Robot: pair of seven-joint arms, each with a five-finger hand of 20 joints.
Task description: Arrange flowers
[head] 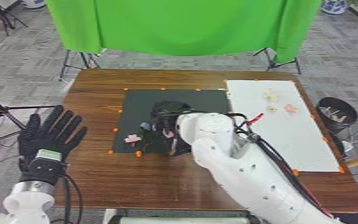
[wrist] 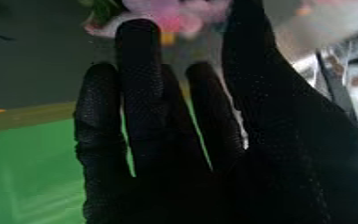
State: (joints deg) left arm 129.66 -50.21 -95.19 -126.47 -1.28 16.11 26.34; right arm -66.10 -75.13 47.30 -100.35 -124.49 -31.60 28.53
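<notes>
A brown wooden counter [head: 140,175] carries a dark mat [head: 138,115] on its left and a white sheet [head: 295,145] on its right. The right arm [head: 255,175] crosses from the near right corner, and its black-gloved right hand [head: 170,107] is over the dark mat. Seen close up from the wrist, the fingers [wrist: 138,75] are long and almost straight, with the thumb [wrist: 246,45] close to them, and I see nothing gripped. A pink blossom [wrist: 189,11] with a green leaf [wrist: 104,11] lies just past the fingertips; it is blurred there, so perhaps they touch it, perhaps not. A pink flower [head: 133,138] is on the near left part of the mat, while two cream flowers [head: 270,94] and a smaller pink bloom [head: 290,108] are on the sheet. The robot's left hand [head: 49,142], by the counter's left edge, is spread wide and empty. The step in hand looks like settling a blossom into the arrangement on the mat. To do it well, I would bring thumb and fingers together low, on the stem or firm base, since petals would likely crease under a pinch. A slow, level approach should spare the neighbouring blooms, and a wide, straight release should keep leaves from snagging on the glove.
</notes>
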